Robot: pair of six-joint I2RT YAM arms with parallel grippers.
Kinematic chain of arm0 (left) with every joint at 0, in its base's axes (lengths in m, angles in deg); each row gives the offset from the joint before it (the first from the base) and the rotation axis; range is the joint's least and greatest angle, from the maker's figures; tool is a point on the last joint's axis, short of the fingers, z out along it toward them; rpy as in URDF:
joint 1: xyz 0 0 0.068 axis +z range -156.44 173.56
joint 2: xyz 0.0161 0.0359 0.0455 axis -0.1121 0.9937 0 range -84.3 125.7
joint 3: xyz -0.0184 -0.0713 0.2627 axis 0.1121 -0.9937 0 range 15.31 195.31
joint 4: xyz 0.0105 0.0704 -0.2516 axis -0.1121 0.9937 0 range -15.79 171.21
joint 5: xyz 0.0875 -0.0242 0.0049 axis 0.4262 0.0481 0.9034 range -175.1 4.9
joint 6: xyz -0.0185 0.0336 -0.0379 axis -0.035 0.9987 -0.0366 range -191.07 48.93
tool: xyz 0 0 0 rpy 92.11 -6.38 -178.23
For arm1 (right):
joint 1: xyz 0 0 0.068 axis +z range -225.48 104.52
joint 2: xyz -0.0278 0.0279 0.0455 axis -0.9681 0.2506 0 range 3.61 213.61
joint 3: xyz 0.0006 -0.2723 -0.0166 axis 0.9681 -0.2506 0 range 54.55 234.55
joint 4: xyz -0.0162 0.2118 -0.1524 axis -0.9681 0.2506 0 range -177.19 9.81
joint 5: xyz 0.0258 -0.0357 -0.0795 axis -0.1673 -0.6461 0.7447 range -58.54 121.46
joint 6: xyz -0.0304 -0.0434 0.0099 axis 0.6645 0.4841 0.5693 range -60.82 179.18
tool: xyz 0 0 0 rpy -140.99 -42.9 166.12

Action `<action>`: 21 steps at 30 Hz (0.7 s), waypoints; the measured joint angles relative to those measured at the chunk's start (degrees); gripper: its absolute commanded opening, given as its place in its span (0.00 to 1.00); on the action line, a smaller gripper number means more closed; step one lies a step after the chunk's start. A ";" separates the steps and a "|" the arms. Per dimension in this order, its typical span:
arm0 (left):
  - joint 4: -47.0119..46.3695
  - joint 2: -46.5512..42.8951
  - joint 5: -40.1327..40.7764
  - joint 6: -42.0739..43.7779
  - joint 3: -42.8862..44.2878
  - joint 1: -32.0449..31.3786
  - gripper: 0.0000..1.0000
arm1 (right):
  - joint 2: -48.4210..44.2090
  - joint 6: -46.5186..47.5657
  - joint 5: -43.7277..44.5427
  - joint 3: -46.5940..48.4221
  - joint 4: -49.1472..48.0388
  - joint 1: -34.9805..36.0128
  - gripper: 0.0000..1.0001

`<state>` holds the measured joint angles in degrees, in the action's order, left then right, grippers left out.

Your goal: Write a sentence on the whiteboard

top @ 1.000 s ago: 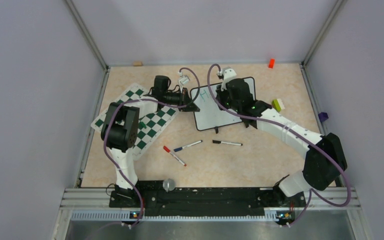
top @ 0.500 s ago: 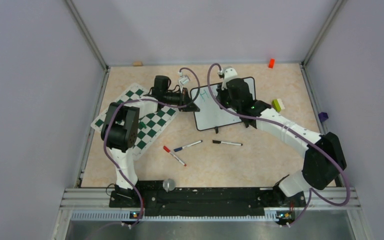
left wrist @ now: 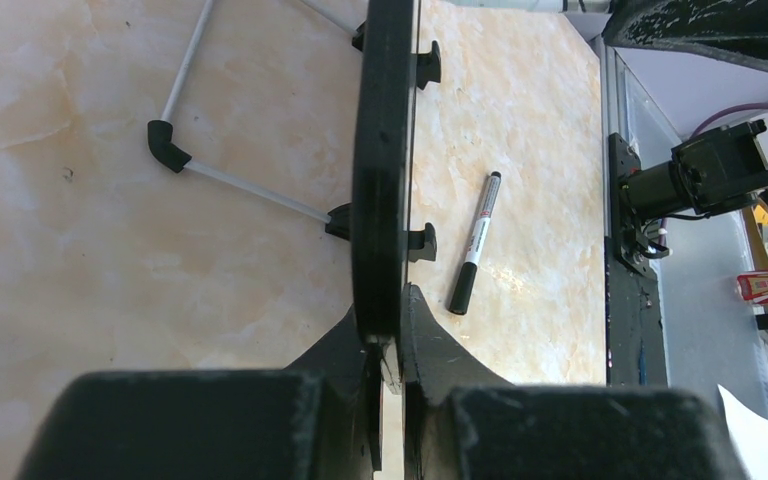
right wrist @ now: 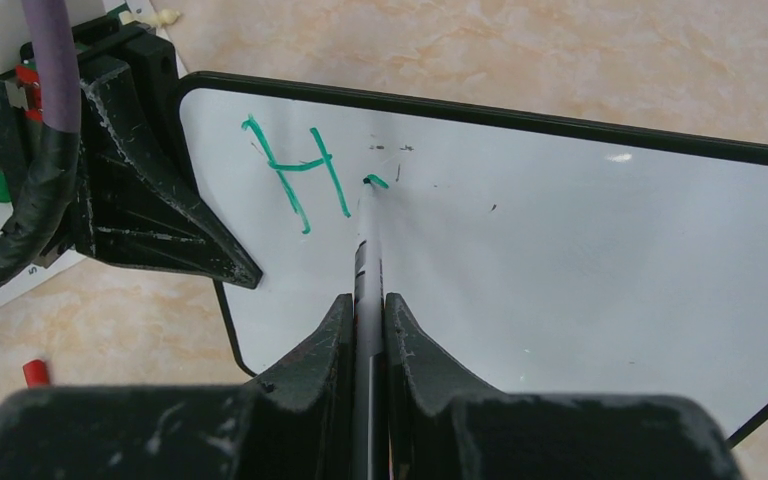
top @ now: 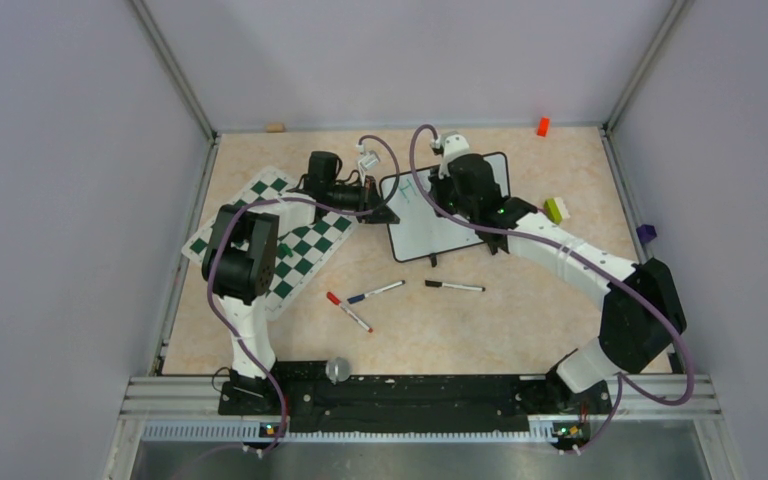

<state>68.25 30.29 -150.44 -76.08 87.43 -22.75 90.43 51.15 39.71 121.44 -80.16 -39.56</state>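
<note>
The whiteboard [top: 440, 225] stands tilted at the middle back of the table; it fills the right wrist view [right wrist: 560, 260] and shows edge-on in the left wrist view [left wrist: 380, 150]. My left gripper [top: 385, 210] [left wrist: 387, 330] is shut on the board's left edge. My right gripper [top: 443, 192] [right wrist: 368, 300] is shut on a green marker [right wrist: 368, 240] whose tip touches the board. Of the sentence [right wrist: 295, 180] only a green "H" and a short stroke beside it are written.
A green-and-white chessboard mat [top: 280, 235] lies under the left arm. Three markers lie in front of the board: red [top: 348, 311], blue [top: 376, 291], black [top: 454, 286] [left wrist: 475, 243]. Small blocks sit at the back and right: orange [top: 542, 126], yellow-green [top: 557, 208], purple [top: 646, 233].
My right gripper has shifted slightly left along the board with the marker and a short stroke now stands after the "H". The left gripper has not moved.
</note>
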 measured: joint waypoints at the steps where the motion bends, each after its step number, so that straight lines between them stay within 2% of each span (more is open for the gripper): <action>1: 0.00 0.00 0.00 0.02 0.00 0.00 0.00 | 0.00 0.00 -0.33 0.00 0.22 0.00 0.00; 21: 0.13 0.00 0.17 -0.07 0.00 0.00 0.00 | -0.07 0.09 0.79 -0.02 3.37 0.02 0.00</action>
<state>68.38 30.29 -150.27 -76.15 87.43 -22.75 90.37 51.24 40.50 121.42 -76.80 -39.54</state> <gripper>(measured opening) 0.076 0.115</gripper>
